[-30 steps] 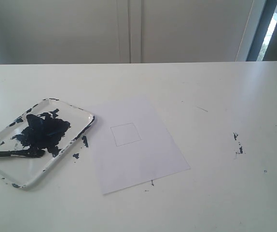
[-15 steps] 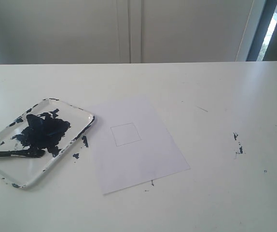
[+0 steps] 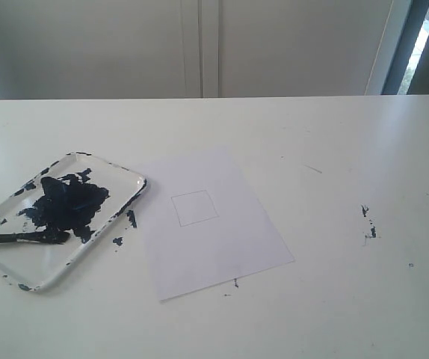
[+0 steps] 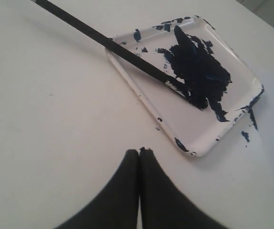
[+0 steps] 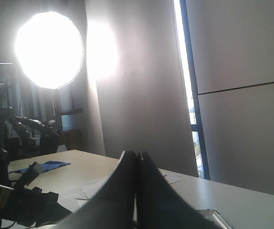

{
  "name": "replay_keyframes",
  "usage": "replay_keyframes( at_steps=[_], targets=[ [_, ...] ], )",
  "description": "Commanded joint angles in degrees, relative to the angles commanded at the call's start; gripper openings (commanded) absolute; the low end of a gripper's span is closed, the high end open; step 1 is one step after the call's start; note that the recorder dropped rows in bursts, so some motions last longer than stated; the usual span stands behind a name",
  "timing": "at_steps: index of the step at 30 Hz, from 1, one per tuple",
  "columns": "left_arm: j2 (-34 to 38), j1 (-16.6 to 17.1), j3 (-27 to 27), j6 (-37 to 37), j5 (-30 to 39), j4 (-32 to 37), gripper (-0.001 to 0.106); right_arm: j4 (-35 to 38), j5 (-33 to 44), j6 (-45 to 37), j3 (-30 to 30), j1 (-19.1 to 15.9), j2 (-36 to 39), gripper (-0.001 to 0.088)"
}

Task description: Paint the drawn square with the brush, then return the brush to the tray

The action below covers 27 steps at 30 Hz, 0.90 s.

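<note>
The white tray (image 3: 125, 178), blotched with dark blue paint, lies at the table's left. The black-handled brush (image 3: 9, 238) rests across it, tip in the paint and handle sticking out past the left rim. In the left wrist view the brush (image 4: 108, 44) crosses the tray (image 4: 194, 148) diagonally. The drawn square (image 3: 194, 207) has a thin pencil outline and a white inside, on a white paper sheet (image 3: 222, 247). My left gripper (image 4: 139, 151) is shut and empty, short of the tray's corner. My right gripper (image 5: 137, 154) is shut and empty, facing across the table.
Small dark paint specks (image 3: 367, 221) dot the table at the right, with more (image 3: 125, 228) beside the tray. The right wrist view shows another table (image 5: 232, 195) with papers, a bright studio lamp (image 5: 49, 49) and dark equipment (image 5: 13, 200).
</note>
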Motion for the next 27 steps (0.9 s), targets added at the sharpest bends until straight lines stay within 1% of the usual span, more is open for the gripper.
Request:
replay_keyframes(
  at_steps=[2, 6, 9, 13, 16, 23, 27],
  targets=[
    [-1.00, 1.24, 0.00, 2.89, 0.57, -3.16, 0.005, 0.00, 0.00, 0.00, 0.00, 0.00, 0.00, 0.0000],
    [-1.35, 4.11, 0.00, 11.86, 3.74, -9.88, 0.005, 0.00, 0.00, 0.00, 0.00, 0.00, 0.00, 0.0000],
    [-1.35, 5.07, 0.00, 17.60, 3.85, -13.57, 0.005, 0.00, 0.00, 0.00, 0.00, 0.00, 0.00, 0.0000],
    [-1.35, 5.40, 0.00, 20.46, 3.82, -15.30, 0.005, 0.00, 0.00, 0.00, 0.00, 0.00, 0.00, 0.0000],
    [-1.35, 5.40, 0.00, 24.45, 3.72, -15.44, 0.005, 0.00, 0.00, 0.00, 0.00, 0.00, 0.00, 0.0000],
    [-1.35, 5.40, 0.00, 39.40, 3.73, -14.94, 0.005, 0.00, 0.00, 0.00, 0.00, 0.00, 0.00, 0.0000],
    [-1.35, 5.40, 0.00, 39.67, 3.57, -14.94, 0.005, 0.00, 0.00, 0.00, 0.00, 0.00, 0.00, 0.0000]
  ],
)
